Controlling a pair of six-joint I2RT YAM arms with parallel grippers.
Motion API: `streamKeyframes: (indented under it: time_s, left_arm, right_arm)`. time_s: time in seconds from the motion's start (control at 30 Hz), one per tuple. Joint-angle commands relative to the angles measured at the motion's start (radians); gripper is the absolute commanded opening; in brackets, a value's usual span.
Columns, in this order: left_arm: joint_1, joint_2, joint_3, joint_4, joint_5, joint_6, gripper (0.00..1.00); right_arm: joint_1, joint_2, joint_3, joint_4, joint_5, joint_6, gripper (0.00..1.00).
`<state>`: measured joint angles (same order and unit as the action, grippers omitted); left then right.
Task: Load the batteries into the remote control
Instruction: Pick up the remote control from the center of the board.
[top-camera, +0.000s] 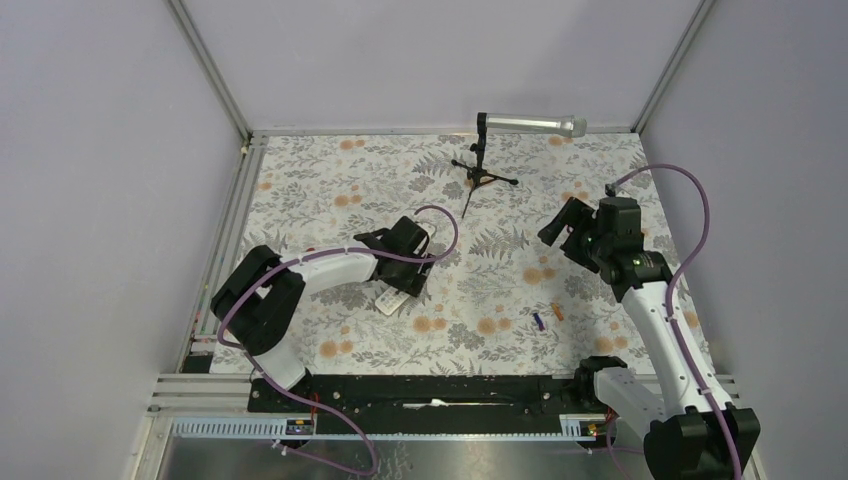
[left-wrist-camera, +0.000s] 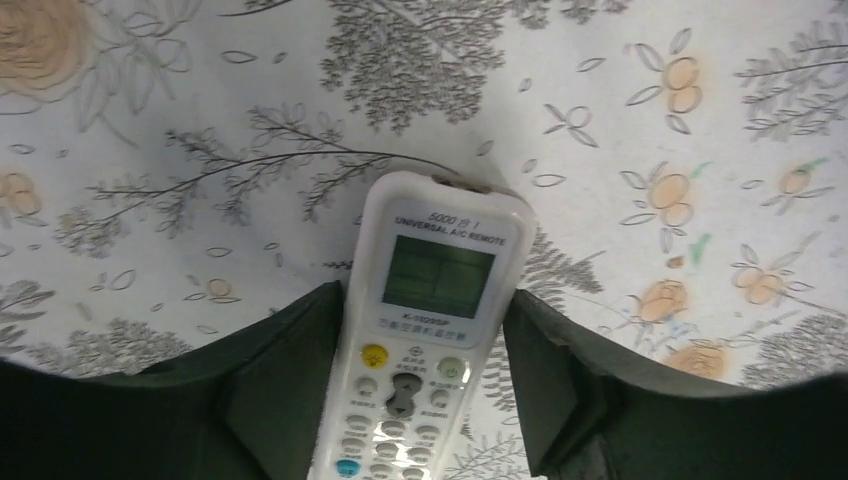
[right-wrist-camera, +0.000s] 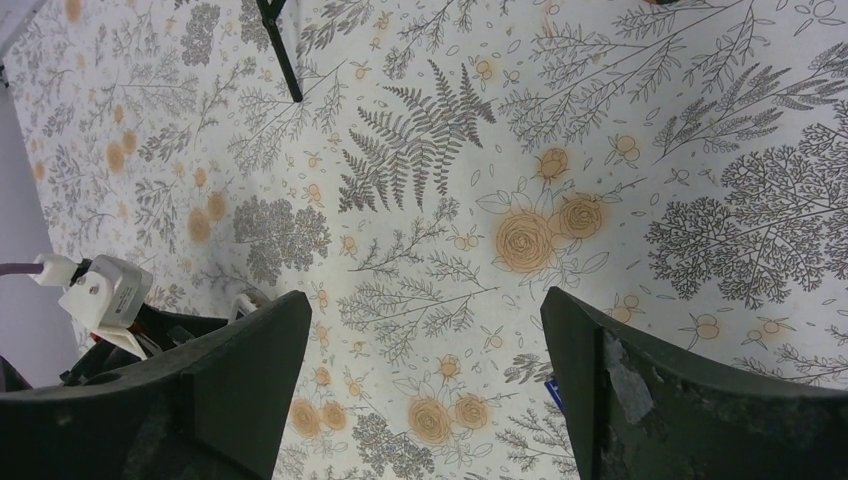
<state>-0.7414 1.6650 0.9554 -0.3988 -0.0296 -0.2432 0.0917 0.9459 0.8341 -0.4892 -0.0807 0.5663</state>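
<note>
My left gripper is clamped on the sides of the remote control, left of centre, display and buttons up. Its battery recess is hidden underneath; I judge it unfilled, since the blue battery and orange battery lie side by side at near right. My right gripper hangs spread wide, farther back. Next I must turn the remote over, then fetch a cell.

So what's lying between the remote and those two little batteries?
Nothing. In the top view, only bare flowered cloth runs from the remote to the blue battery and the orange battery.
</note>
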Motion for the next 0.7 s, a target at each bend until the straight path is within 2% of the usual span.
streamKeyframes:
  time_s: [0.0, 0.1, 0.17, 0.3, 0.43, 0.53, 0.6, 0.67]
  left_arm:
    - [-0.006, -0.007, 0.009, -0.011, -0.102, -0.003, 0.6]
    - [-0.002, -0.025, 0.021, -0.01, -0.097, -0.014, 0.46]
    - [0.009, -0.05, 0.041, -0.011, -0.034, -0.026, 0.42]
    - [0.078, -0.121, 0.08, 0.032, 0.121, -0.072, 0.4]
    - [0.208, -0.178, 0.13, 0.09, 0.32, -0.168, 0.39]
    - [0.287, -0.217, 0.193, 0.13, 0.522, -0.247, 0.38]
    - [0.317, -0.237, 0.238, 0.189, 0.641, -0.32, 0.38]
    - [0.33, -0.253, 0.267, 0.264, 0.76, -0.401, 0.38]
  right_arm:
    - [-0.003, 0.012, -0.005, -0.005, -0.037, 0.008, 0.93]
    - [-0.003, 0.022, -0.014, 0.002, -0.059, 0.016, 0.92]
    - [-0.003, 0.027, -0.026, 0.016, -0.086, 0.023, 0.89]
    - [-0.003, 0.05, -0.066, 0.102, -0.27, 0.035, 0.83]
    - [0.011, 0.038, -0.15, 0.364, -0.51, 0.118, 0.81]
    - [0.098, 0.016, -0.189, 0.573, -0.573, 0.197, 0.87]
    - [0.191, 0.008, -0.185, 0.682, -0.551, 0.221, 0.96]
    - [0.273, 0.022, -0.159, 0.772, -0.512, 0.268, 0.99]
